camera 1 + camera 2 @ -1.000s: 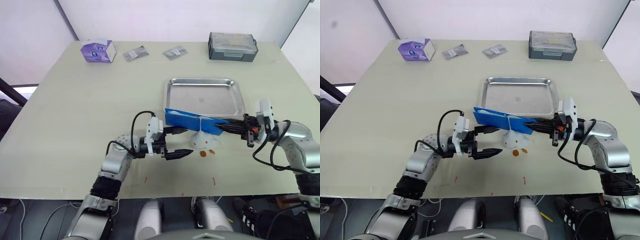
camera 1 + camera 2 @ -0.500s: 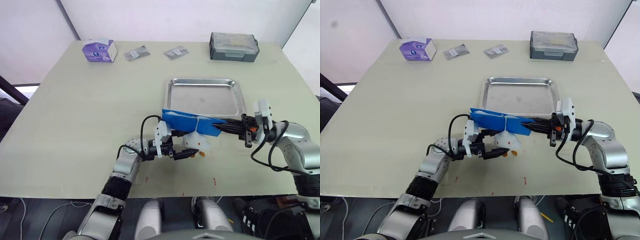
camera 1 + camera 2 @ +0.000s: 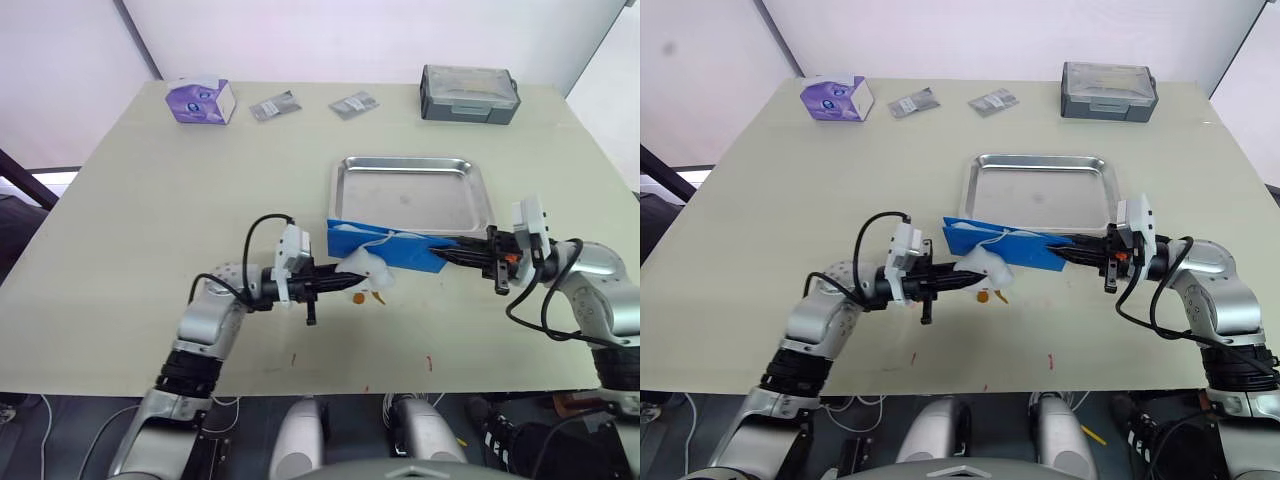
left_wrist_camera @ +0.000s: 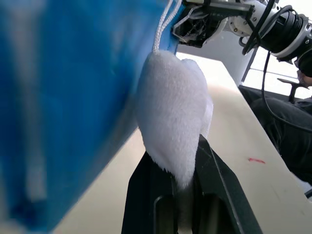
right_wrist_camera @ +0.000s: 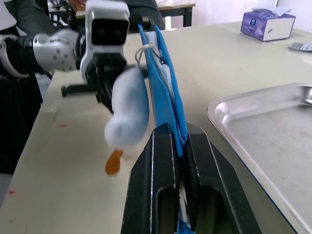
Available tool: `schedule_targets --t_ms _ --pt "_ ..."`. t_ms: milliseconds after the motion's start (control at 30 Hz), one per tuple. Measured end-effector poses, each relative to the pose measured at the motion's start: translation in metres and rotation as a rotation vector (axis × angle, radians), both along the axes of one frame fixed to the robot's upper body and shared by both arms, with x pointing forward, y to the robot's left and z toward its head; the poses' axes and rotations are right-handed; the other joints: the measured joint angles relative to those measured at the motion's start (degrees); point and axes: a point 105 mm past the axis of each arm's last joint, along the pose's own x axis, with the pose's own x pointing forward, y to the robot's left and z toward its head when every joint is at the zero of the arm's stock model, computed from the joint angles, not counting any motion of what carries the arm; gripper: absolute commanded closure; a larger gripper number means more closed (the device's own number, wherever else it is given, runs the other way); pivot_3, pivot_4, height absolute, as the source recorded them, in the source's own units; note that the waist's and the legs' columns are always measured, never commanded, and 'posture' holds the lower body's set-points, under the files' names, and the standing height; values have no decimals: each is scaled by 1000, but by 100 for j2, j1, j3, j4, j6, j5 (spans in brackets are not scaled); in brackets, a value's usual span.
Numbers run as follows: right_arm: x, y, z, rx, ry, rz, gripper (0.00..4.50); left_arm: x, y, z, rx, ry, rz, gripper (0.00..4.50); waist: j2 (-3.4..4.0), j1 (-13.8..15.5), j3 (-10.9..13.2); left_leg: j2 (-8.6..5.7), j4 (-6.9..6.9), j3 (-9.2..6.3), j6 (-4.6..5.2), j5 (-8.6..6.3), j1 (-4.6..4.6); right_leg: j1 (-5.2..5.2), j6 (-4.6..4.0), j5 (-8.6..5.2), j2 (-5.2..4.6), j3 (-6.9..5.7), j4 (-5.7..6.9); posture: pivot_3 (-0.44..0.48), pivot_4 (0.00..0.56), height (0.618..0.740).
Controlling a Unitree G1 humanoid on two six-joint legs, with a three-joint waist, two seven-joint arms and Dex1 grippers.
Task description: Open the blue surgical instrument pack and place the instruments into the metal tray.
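Left gripper now clamping white plush, right gripper apparently pinching blue surgical instrument pack

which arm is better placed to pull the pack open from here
Left. The left gripper is already shut on the white plush toy strung to the blue pack, so it could tug that end. The right gripper clamps the pack's other end beside the metal tray and looks better suited to anchoring.
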Motion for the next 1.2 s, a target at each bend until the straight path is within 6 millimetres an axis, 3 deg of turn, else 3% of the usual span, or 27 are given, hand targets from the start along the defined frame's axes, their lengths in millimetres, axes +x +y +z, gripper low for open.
schedule_targets --t_ms 233,567,1067,1200 --pt "-6 -16 -10 -25 25 -29 4500 7 39 20 61 -58 151 4428 1 -13 1 0 -1 3 0 0 3 0 0 0 0 2 2 0 150 731" --pt "-9 -19 -5 -5 28 -7 4500 9 74 22 115 -62 283 4428 1 -5 3 1 -2 3 0 0 3 -1 -1 0 0 1 1 0 150 731" --pt "-10 -19 24 172 99 -14 4500 1 82 1 136 -7 335 4428 2 -5 3 1 -3 5 0 0 3 -1 -1 0 -1 2 1 0 150 731" --pt "-11 -12 38 288 136 11 4500 -1 80 0 140 -9 334 4428 2 -7 3 1 -3 3 0 0 3 -1 -1 0 -1 1 2 0 150 731"
